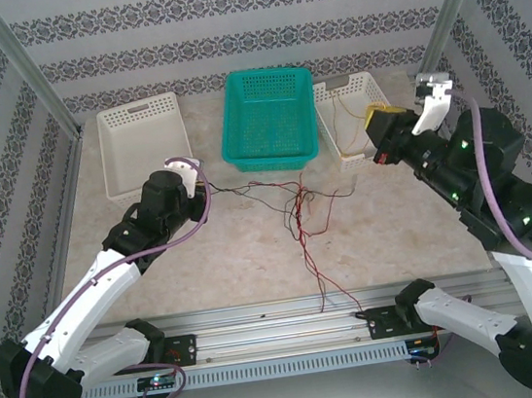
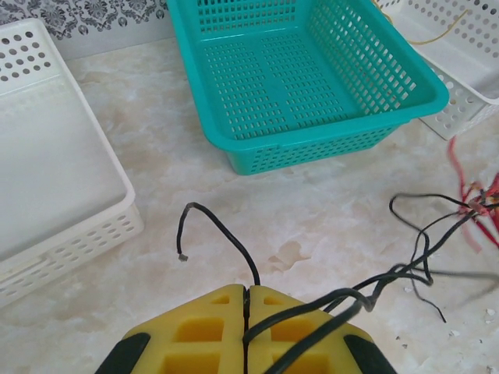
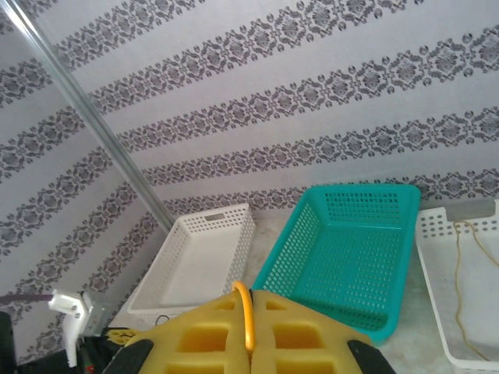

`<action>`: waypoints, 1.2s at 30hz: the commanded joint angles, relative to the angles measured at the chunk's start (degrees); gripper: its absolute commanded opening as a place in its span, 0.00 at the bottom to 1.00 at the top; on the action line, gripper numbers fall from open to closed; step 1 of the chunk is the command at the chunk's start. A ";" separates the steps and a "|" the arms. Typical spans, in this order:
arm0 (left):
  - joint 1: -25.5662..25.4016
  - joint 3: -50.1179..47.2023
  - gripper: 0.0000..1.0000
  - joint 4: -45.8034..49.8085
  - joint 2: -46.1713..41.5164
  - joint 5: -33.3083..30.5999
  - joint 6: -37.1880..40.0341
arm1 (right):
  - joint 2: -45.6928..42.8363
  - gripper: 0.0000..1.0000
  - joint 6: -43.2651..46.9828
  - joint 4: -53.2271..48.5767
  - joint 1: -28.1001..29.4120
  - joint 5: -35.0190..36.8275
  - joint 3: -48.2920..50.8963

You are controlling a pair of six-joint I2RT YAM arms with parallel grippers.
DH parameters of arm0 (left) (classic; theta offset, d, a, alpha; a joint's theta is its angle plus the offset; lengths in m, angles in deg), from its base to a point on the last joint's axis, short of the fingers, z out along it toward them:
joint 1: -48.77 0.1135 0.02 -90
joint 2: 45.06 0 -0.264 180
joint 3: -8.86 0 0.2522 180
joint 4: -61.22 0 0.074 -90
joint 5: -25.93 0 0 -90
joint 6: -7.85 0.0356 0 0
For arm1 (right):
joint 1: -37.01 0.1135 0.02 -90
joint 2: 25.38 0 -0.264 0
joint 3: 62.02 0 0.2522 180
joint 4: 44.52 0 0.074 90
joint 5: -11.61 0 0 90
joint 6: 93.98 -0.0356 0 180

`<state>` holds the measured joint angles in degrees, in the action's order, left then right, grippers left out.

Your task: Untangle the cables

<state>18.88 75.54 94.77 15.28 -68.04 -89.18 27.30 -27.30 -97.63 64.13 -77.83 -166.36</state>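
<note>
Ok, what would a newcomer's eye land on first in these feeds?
The teal perforated plastic basket at back centre, with a tangle of thin red and black wires sprawled before it. Then the yellow-padded left gripper shut on a thin black wire, and the right gripper raised, pinching a yellow wire.

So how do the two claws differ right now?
The left claw pinches a black cable, the right claw a yellow cable. The left claw aims down at the table; the right claw faces the wall. Both are shut, with yellow pads.
</note>
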 commanded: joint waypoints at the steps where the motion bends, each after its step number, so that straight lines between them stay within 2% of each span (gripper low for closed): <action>1: 0.33 2.67 0.00 2.36 0.23 -4.19 0.60 | 2.99 0.00 2.07 -4.99 -0.26 -1.36 -6.80; 10: 0.53 4.95 0.00 6.31 2.89 -10.56 0.61 | 11.30 0.00 5.60 -11.46 -0.21 2.38 -26.28; 15: 0.58 5.88 0.00 7.96 4.08 -13.35 0.57 | 17.91 0.00 7.67 -16.82 -0.22 4.56 -42.30; 18: 0.85 6.28 0.00 8.70 4.62 -14.25 0.52 | 20.31 0.00 7.80 -18.09 -0.09 6.04 -48.70; 23: 1.10 6.74 0.00 9.34 5.14 -14.23 0.35 | 21.58 0.00 6.22 -16.44 -0.03 6.91 -52.08; 29: 1.46 8.33 0.00 12.26 7.84 -18.00 -0.18 | 22.37 0.00 4.18 -15.41 -0.13 7.12 -54.49; 32: 2.56 9.11 0.00 13.53 9.04 -17.94 -1.20 | 22.34 0.00 3.98 -14.97 -0.13 8.52 -55.35; 34: 3.14 9.14 0.00 13.33 8.73 -16.70 -1.80 | 22.26 0.00 3.65 -14.88 -0.13 8.70 -55.02; 36: 3.20 8.24 0.00 11.12 7.08 -11.39 -1.89 | 22.59 0.00 2.81 -15.43 -0.13 6.58 -53.98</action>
<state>21.44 82.98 105.50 24.31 -82.97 -89.82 49.62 -22.92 -114.27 64.13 -71.10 -220.42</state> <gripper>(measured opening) 0.048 0.045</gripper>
